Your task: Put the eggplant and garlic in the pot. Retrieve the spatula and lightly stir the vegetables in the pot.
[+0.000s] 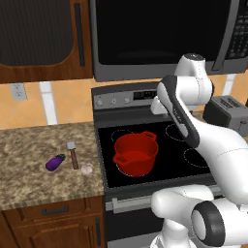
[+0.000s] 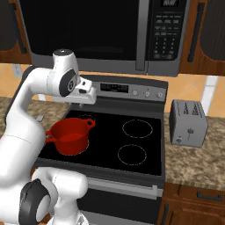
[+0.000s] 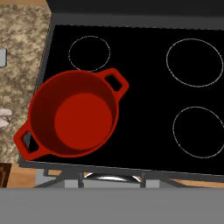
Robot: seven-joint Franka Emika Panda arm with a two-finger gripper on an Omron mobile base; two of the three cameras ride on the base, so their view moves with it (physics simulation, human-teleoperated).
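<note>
Item: your pincer, high over the stove (image 3: 144,65); opening cannot be told, nothing seen held. Pot (image 1: 136,154) empty, front-left burner. Eggplant (image 1: 55,162), spatula (image 1: 73,153), garlic (image 1: 87,168): left counter (image 1: 29,164).

We saw the pot (image 1: 136,153) standing open-mouthed on the front left burner of the black cooktop (image 1: 184,145), nothing inside it and nothing above its rim. The other three burners lay bare. On the granite counter (image 1: 29,160) left of the stove, the eggplant (image 1: 55,162), the spatula (image 1: 73,153) and the garlic (image 1: 86,168) lay near one another with open stone around them. The microwave (image 1: 155,34) overhung the stove, limiting height. A toaster (image 2: 188,123) stood on the right counter.
</note>
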